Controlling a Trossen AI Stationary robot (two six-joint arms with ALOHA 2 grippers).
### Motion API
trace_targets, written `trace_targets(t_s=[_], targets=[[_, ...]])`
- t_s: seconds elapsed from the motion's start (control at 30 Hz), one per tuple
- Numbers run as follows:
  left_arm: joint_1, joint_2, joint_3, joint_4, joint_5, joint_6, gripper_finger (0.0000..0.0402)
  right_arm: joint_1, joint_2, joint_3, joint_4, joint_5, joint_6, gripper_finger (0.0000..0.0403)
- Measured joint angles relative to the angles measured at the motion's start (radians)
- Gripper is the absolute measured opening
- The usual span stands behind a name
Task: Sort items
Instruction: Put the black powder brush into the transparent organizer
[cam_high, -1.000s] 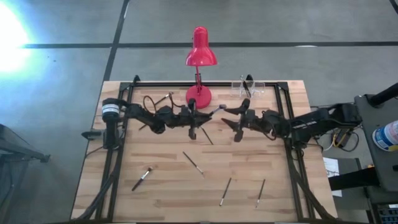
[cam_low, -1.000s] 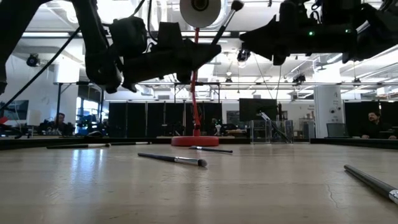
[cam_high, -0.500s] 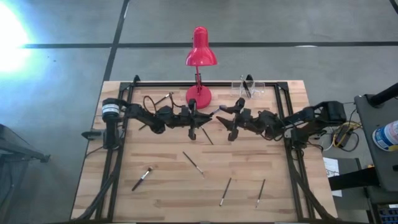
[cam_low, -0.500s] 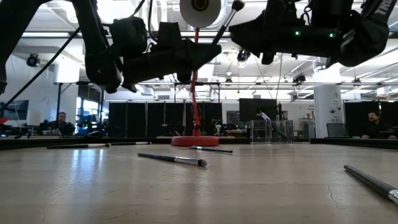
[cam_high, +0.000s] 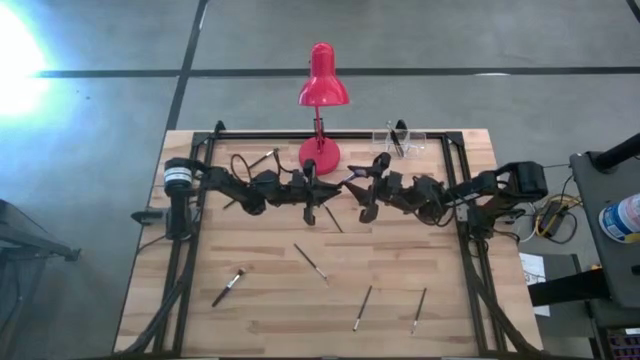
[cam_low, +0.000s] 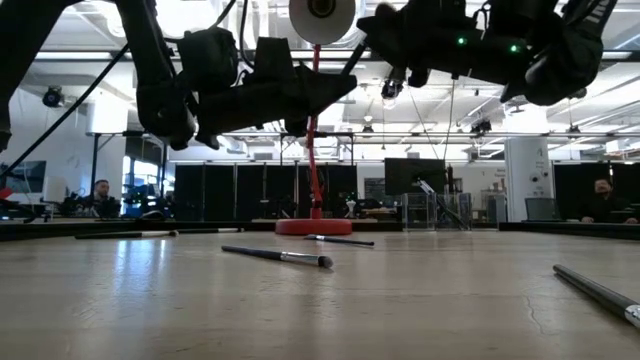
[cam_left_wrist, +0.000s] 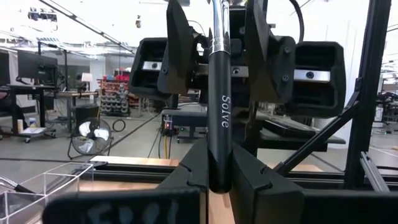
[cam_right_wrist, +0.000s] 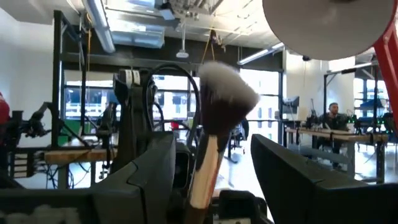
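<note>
My left gripper (cam_high: 325, 188) is over the table's middle, in front of the red lamp's base, shut on a black brush (cam_left_wrist: 219, 106) marked "Solve". The brush points toward my right gripper (cam_high: 355, 183) and slants upward in the low view (cam_low: 362, 40). My right gripper (cam_right_wrist: 211, 143) is open. Its fingers (cam_left_wrist: 177, 53) stand on either side of the brush's silvery ferrule and fluffy white head (cam_right_wrist: 227, 93) with gaps showing, touching nothing. Several more brushes lie flat on the table, among them one (cam_high: 311, 262) near the middle and one (cam_high: 228, 286) toward the near left. My left gripper pinches the black brush by the butt end of its handle (cam_left_wrist: 217, 177) between its two fingers. The fingers come level from the table's left and lie along the brush. The brush is lifted clear of the table and tilts up toward the right gripper.
The red desk lamp (cam_high: 322, 88) stands on its base (cam_high: 320, 155) at the far middle. A clear container (cam_high: 400, 140) with brushes in it stands at the far right. Loose brushes (cam_high: 362, 307), (cam_high: 419, 310) lie near the front edge. Another brush (cam_high: 333, 220) lies below the grippers.
My right gripper has moved toward the table's left, closing on the left gripper until its open fingers stand on either side of the held brush's head. The left gripper and the brush have kept still.
</note>
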Motion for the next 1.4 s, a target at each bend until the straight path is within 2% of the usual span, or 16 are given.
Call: trace_targets(t_s=[0.1, 0.23, 0.4, 0.53, 0.63, 0.73, 0.83, 0.93, 1.07, 1.2, 1.4], targets=[[0.0, 0.0, 0.0, -0.005, 0.0, 0.001, 0.0026, 0.0, 0.0, 0.008, -0.012, 0.0, -0.001, 0.018], [0.001, 0.0, 0.0, -0.019, -0.001, -0.023, 0.0028, 0.0, 0.0, 0.004, -0.014, 0.0, -0.003, 0.0123], [0.005, 0.0, 0.0, -0.024, -0.011, -0.057, 0.0076, 0.002, -0.01, -0.011, -0.018, -0.009, -0.059, 0.004], [0.023, -0.015, -0.002, -0.063, -0.004, -0.079, 0.0104, -0.001, -0.079, -0.024, -0.051, 0.01, -0.095, 0.0037], [0.045, -0.043, -0.014, -0.127, 0.001, -0.076, 0.011, -0.028, -0.188, -0.021, -0.216, 0.032, -0.115, 0.0037], [0.069, -0.08, -0.04, -0.153, 0.0, -0.042, 0.0112, -0.079, -0.318, 0.007, -0.487, 0.09, -0.122, 0.0037], [0.087, -0.112, -0.076, -0.154, -0.003, -0.019, 0.0113, -0.172, -0.42, 0.075, -0.787, 0.12, -0.1, 0.0037], [0.094, -0.146, -0.1, -0.156, -0.002, -0.004, 0.0113, -0.291, -0.449, 0.164, -1.034, 0.121, -0.066, 0.0037], [0.096, -0.171, -0.118, -0.162, -0.003, 0.017, 0.0108, -0.466, -0.404, 0.268, -1.219, 0.071, -0.044, 0.0037], [0.096, -0.18, -0.13, -0.171, -0.003, 0.022, 0.0103, -0.622, -0.294, 0.345, -1.297, -0.05, -0.011, 0.0037], [0.096, -0.181, -0.135, -0.197, -0.003, 0.043, 0.01, -0.734, -0.1, 0.443, -1.376, -0.1, 0.011, 0.0037]])
